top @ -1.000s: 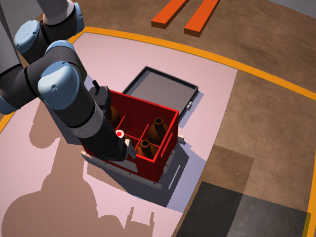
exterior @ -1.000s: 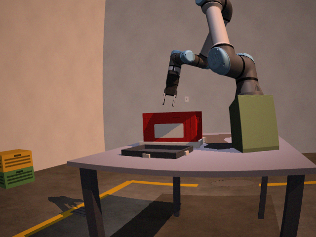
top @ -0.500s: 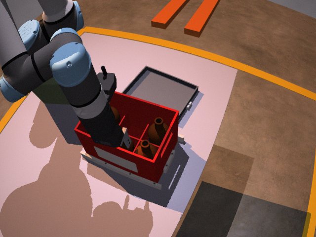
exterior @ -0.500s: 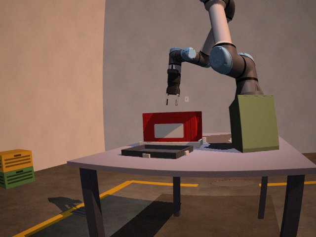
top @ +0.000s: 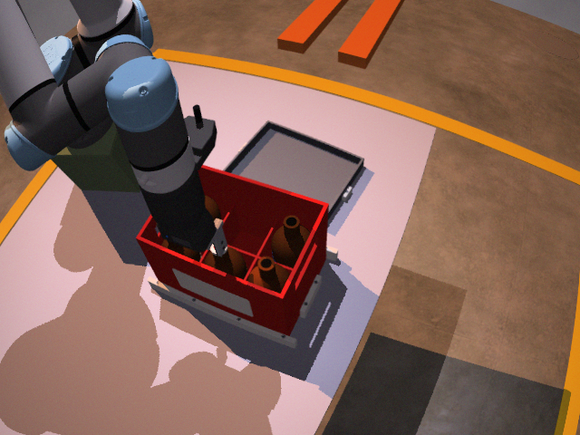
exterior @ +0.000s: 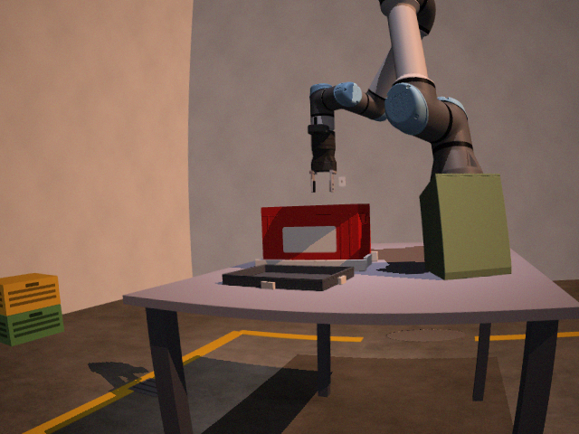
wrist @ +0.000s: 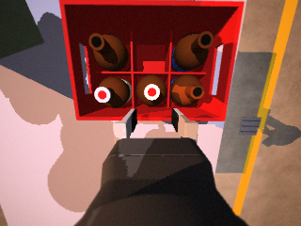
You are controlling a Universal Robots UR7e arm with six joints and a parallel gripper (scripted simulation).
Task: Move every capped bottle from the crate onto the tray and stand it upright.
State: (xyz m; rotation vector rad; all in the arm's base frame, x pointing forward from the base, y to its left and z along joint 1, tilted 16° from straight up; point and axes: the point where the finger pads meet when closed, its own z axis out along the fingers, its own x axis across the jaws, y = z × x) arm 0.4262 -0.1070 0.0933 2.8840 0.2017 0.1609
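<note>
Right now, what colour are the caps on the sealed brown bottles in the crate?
White with a red centre dot, on both capped brown bottles; clearest in the wrist view.

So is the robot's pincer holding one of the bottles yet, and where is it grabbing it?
No, nothing is held. The pincer hangs open above the red crate, and the capped bottles stand in the crate, untouched.

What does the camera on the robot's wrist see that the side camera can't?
Only the wrist view looks down into the crate: two capped bottles with red-and-white tops, three open bottles, and one compartment with no bottle.

Only the exterior view shows, from the side, the dark tray, the table, the green pedestal and the pincer hanging above the crate.

Both show the red crate and the open, unladen pincer.
</note>
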